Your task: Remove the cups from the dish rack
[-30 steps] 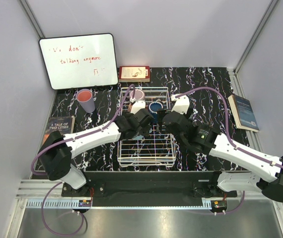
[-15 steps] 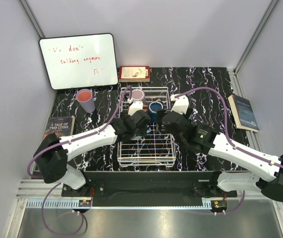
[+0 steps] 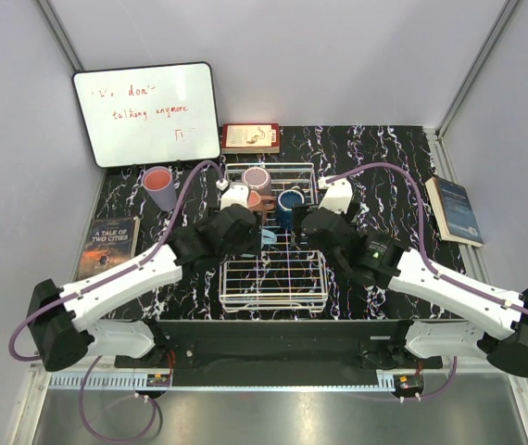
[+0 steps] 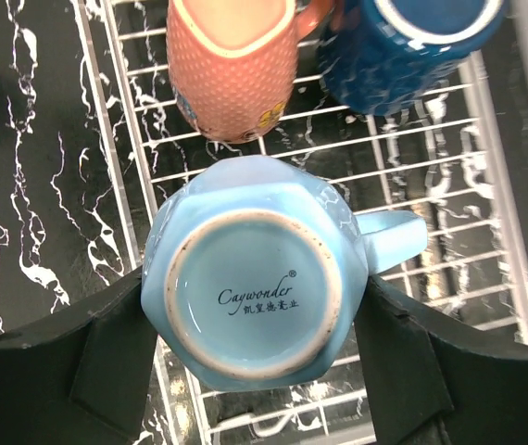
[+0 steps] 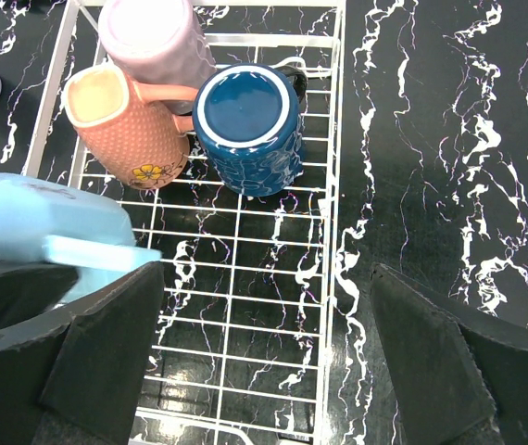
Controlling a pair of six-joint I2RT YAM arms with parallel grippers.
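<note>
The white wire dish rack [image 3: 273,298] stands mid-table. My left gripper [image 3: 257,234] is shut on a light blue mug [image 4: 255,301], held base-up between both fingers [image 4: 106,366] above the rack's left edge [image 4: 106,139]. In the rack's far end are a terracotta mug [image 5: 120,120] upside down, an upturned dark blue mug [image 5: 245,125] and a mauve cup [image 5: 153,37]. My right gripper [image 5: 264,362] is open and empty over the rack's right half [image 5: 245,306]; it also shows in the top view [image 3: 306,227]. A purple cup with a salmon pink inside [image 3: 160,188] stands on the table to the left.
A whiteboard [image 3: 145,113] leans at the back left. A book [image 3: 250,137] lies behind the rack, one [image 3: 111,243] at the left edge, another [image 3: 456,209] against the right wall. The marbled black table [image 3: 384,167] spreads round the rack.
My left arm has risen with the light blue mug, uncovering the terracotta mug. The right arm has barely moved.
</note>
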